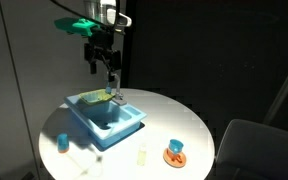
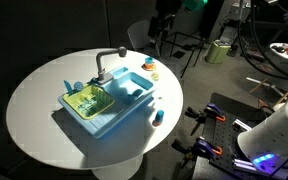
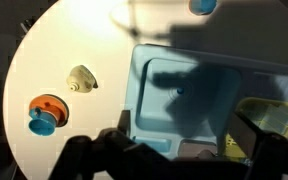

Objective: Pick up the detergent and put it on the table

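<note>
Pale yellowish-white, the tiny slim detergent bottle (image 3: 81, 78) sits on the round white table (image 3: 54, 50) beside the light-blue rectangular tray (image 3: 134, 90), well apart from the black gripper (image 1: 105, 70), which hangs above the tray with jaws spread.

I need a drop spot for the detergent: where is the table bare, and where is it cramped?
Widest bare stretch: the table on the side of the blue tray away from the small items, out to the rim. Crowded: the strip along the tray's other side, where the detergent, the light-blue cup and the orange-and-blue object sit.
</note>
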`<move>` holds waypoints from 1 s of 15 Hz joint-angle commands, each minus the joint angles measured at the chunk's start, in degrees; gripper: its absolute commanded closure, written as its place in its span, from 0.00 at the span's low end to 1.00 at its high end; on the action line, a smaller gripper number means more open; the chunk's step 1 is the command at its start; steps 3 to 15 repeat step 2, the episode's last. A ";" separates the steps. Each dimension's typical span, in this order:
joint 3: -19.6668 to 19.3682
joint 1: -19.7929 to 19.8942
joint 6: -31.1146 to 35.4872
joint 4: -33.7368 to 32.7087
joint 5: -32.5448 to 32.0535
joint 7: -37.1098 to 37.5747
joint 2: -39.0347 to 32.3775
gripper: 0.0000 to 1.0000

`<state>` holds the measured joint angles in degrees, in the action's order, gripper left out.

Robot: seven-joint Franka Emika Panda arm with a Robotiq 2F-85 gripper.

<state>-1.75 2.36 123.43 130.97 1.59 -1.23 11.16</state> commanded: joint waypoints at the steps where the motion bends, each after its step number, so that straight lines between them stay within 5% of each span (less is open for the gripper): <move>1: -0.19 -0.18 -0.14 -0.10 -0.04 0.01 -0.01 0.00; 15: -0.19 -0.18 -0.14 -0.10 -0.04 0.01 -0.01 0.00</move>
